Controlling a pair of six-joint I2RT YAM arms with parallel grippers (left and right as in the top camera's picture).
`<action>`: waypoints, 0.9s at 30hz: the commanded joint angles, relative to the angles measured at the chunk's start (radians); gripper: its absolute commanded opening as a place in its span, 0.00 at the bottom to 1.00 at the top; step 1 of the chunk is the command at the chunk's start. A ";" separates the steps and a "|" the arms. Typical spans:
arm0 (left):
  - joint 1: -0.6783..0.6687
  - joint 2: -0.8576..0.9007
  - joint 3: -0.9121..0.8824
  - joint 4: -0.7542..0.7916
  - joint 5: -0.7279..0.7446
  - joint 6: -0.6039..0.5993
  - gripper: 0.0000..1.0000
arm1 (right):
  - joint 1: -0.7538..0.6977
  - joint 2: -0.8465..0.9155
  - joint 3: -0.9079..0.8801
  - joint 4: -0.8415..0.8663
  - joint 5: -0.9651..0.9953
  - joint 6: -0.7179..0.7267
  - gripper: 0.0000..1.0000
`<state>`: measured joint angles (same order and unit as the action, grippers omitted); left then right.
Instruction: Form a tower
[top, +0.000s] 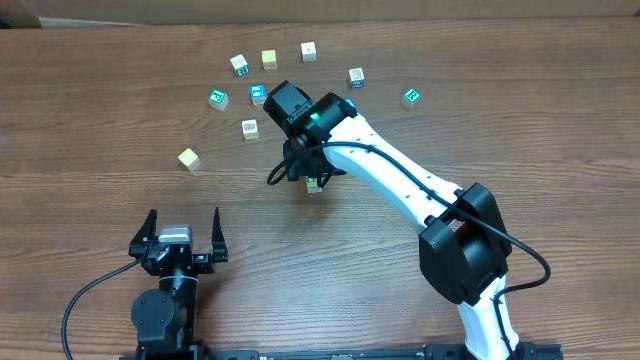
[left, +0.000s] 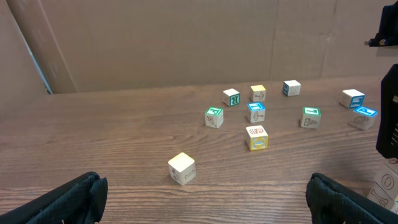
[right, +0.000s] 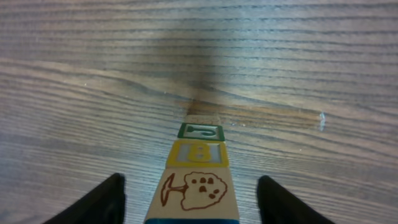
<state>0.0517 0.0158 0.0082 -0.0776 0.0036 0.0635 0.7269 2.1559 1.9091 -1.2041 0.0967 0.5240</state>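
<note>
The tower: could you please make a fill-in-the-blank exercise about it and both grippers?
1. The right gripper has the ___ between its fingers.
2. The left gripper is ___ and holds nothing.
3. Beside the tree drawing, the next cube face has a ___ frame.
Missing words: tower; open; yellow.

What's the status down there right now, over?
Left gripper open, away from the stack. Right gripper open, straddling the cube tower, gaps both sides. Loose cubes lie apart; nothing blocking.
</note>
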 joint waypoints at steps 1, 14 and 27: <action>-0.006 -0.011 -0.003 0.000 -0.006 0.027 1.00 | 0.002 -0.002 -0.005 0.004 0.026 0.008 0.58; -0.006 -0.011 -0.003 0.000 -0.006 0.026 1.00 | 0.002 -0.002 -0.005 0.003 0.023 0.027 0.46; -0.006 -0.011 -0.003 0.000 -0.006 0.027 1.00 | 0.002 -0.002 -0.005 0.003 0.010 0.031 0.38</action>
<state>0.0521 0.0158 0.0082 -0.0776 0.0036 0.0635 0.7273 2.1559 1.9091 -1.2037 0.1081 0.5472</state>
